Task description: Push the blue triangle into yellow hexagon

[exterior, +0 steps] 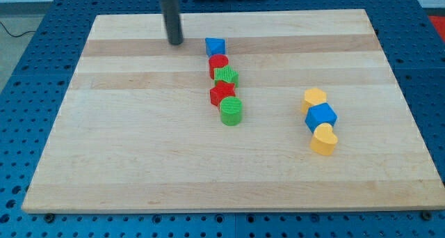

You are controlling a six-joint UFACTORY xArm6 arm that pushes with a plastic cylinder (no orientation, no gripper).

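Blue triangle (215, 46) lay near the table's (139, 168) top edge, heading a column of red and green blocks, just to the view's right of my tip (175, 42), apart from it. The tool, a bare rod, held nothing. Yellow hexagon (314, 97) sat well apart toward the view's right, touching a blue block (320, 115).

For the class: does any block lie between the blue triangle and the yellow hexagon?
No. The blue triangle has bare board toward the yellow hexagon; the red cylinder sits just below it. My tip is left of the triangle.
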